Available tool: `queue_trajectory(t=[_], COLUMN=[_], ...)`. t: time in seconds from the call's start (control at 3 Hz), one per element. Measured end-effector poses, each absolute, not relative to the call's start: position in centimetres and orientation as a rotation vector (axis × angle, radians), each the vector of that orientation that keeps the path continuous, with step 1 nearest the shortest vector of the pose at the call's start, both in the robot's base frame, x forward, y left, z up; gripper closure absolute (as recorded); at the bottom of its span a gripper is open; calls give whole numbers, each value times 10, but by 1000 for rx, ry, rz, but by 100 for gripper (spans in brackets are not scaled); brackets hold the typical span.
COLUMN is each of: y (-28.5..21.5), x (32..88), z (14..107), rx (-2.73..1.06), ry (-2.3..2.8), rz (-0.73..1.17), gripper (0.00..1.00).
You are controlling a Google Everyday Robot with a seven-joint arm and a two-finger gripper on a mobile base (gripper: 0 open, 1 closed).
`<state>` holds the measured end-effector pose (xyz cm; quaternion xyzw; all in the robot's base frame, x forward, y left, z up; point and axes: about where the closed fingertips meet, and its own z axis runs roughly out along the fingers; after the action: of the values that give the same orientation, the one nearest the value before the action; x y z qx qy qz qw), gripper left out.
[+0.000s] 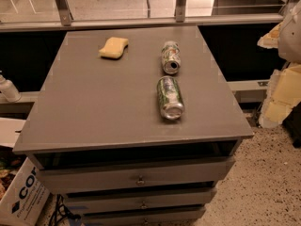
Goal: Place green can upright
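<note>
The green can lies on its side on the grey table top, right of the middle, with its silver end facing the front edge. A smaller, paler can lies on its side just behind it. My gripper shows as a pale shape at the right edge of the camera view. It is off the table's right side, well apart from both cans, and it holds nothing that I can see.
A yellow sponge lies at the back of the table top. Drawers sit below the front edge. A cardboard box stands on the floor at the left, and a white bottle is at the left edge.
</note>
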<state>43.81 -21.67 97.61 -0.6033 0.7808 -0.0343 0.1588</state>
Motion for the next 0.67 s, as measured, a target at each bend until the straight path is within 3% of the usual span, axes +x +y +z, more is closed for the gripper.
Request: queue_trajectory(t=[0.67], y=[-216], x=[439], z=[976], rx=[-1735], ry=[2223], rz=[-98], gripper=[0])
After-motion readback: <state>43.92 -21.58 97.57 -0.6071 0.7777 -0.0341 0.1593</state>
